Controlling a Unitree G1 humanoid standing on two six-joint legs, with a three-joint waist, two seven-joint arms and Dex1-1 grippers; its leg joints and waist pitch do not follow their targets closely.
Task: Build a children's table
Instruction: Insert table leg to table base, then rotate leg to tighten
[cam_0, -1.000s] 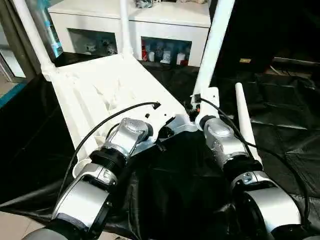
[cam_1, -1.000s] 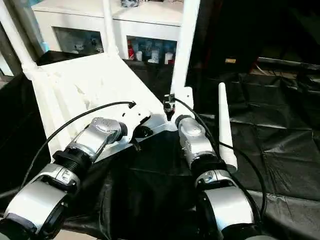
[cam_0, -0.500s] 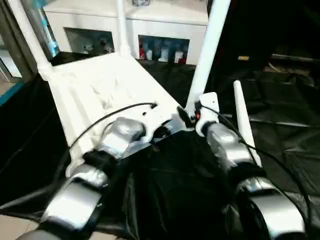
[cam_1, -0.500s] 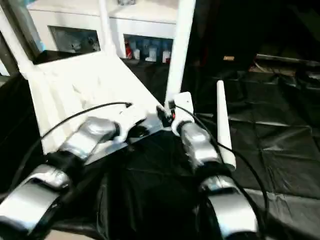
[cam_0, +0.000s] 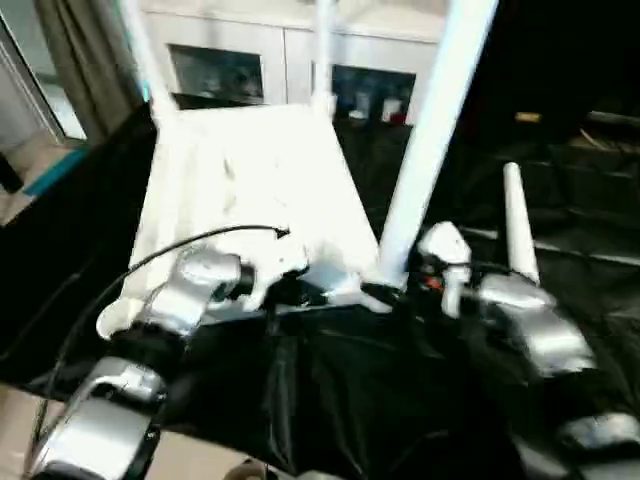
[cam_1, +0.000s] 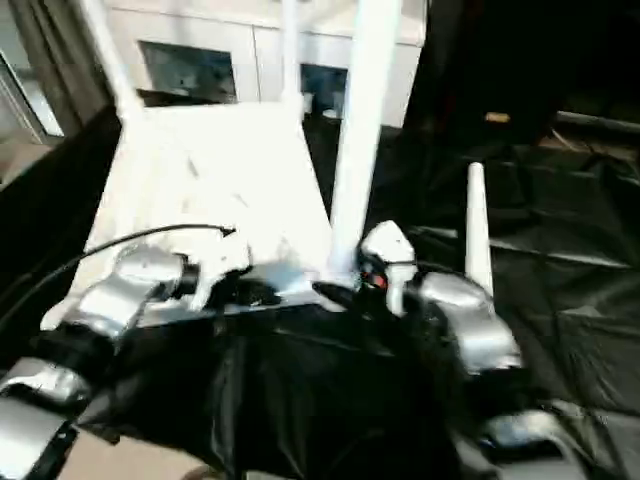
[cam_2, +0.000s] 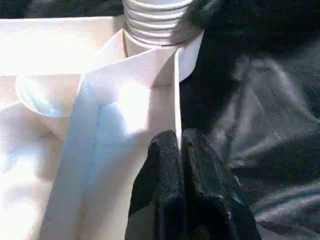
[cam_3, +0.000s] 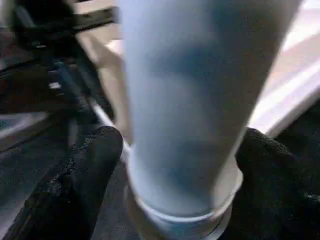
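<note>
The children's table (cam_0: 250, 190) lies upside down on a black sheet (cam_0: 340, 400), its ribbed underside facing up, in front of a white cabinet (cam_0: 300, 50) with glass-fronted shelves. Three legs stand up from its corner sockets: two at the corners nearest the cabinet and one, the near leg (cam_0: 425, 150), at the corner closest to the robot's right arm. A fourth, loose leg (cam_0: 518, 225) lies on the sheet just beyond that corner, apart from the tabletop. The left gripper (cam_2: 180, 145) is pinched nearly closed on the thin upright rim of the tabletop (cam_2: 176, 95), close to the socket where the ribbed base of a leg sits. The right gripper (cam_3: 175, 165) is spread wide, one black finger (cam_3: 85, 170) on each side of the near leg's lower end, just above its socket; whether the pads press on it is unclear.
</note>
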